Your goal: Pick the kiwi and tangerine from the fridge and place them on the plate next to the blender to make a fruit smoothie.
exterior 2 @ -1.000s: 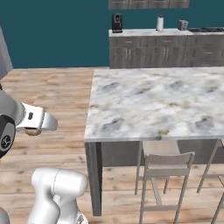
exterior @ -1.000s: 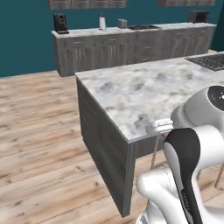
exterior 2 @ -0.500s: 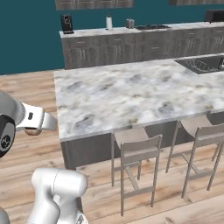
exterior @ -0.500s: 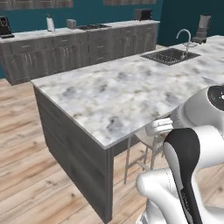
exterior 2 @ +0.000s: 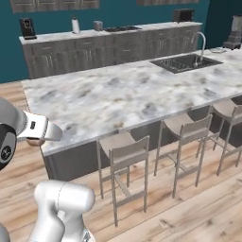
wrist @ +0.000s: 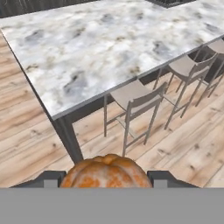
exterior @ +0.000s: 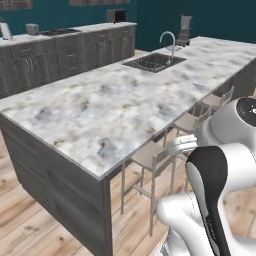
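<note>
Pincer [wrist: 106, 177]: clenched on the tangerine [wrist: 106, 174], fruit seated between both tips.
Handling: judged light, round, slightly soft; likely to roll once released, so a hold across its widest part suited it.
Blender [exterior: 185, 29]: stood at the far bench [exterior: 115, 105] end, past the sink [exterior: 155, 61].
Hidden: plate too small to make out; tangerine's lower half cut off.

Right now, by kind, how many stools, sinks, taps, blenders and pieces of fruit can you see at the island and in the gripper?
Stools: 3
Sink: 1
Tap: 1
Blender: 1
Tangerine, held in the gripper: 1
Total: 7
</note>
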